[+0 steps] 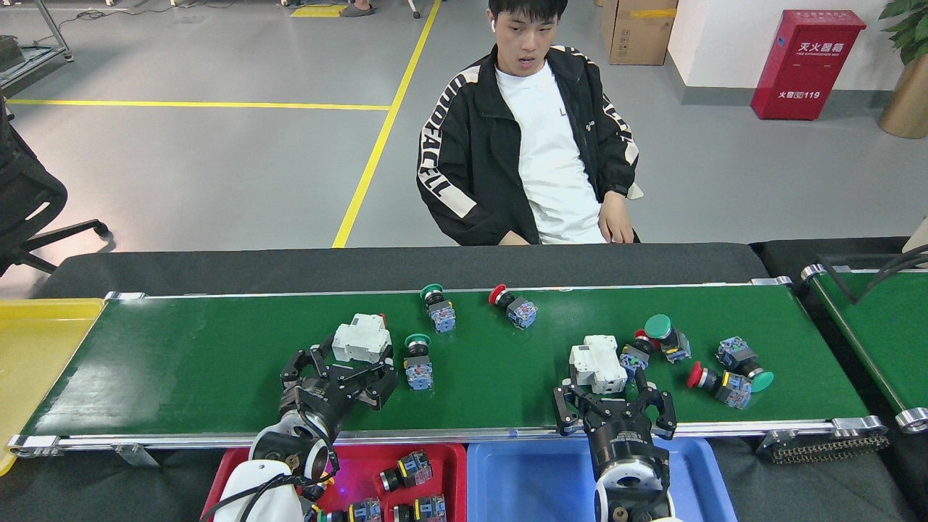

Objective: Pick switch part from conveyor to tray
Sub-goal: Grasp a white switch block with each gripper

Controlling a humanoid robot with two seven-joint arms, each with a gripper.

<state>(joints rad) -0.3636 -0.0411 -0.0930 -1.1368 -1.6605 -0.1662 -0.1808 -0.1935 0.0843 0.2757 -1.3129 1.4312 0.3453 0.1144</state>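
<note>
The conveyor (181, 377) carries several switch parts in the head view. A white breaker (360, 338) lies left of centre, with a green-capped push-button switch (418, 360) beside it. A second white breaker (597, 364) lies to the right, touching a cluster of button switches (656, 341). My left gripper (339, 368) is open over the belt, its fingers reaching up to the near side of the left breaker. My right gripper (612, 397) is open too, its fingertips just short of the right breaker. Neither holds anything.
A red tray (362, 464) with several button switches and a blue tray (522, 482) sit below the belt's near rail. A yellow tray (29, 348) is at the left end. A second green belt (884, 333) angles off right. A person (536, 145) sits behind the belt.
</note>
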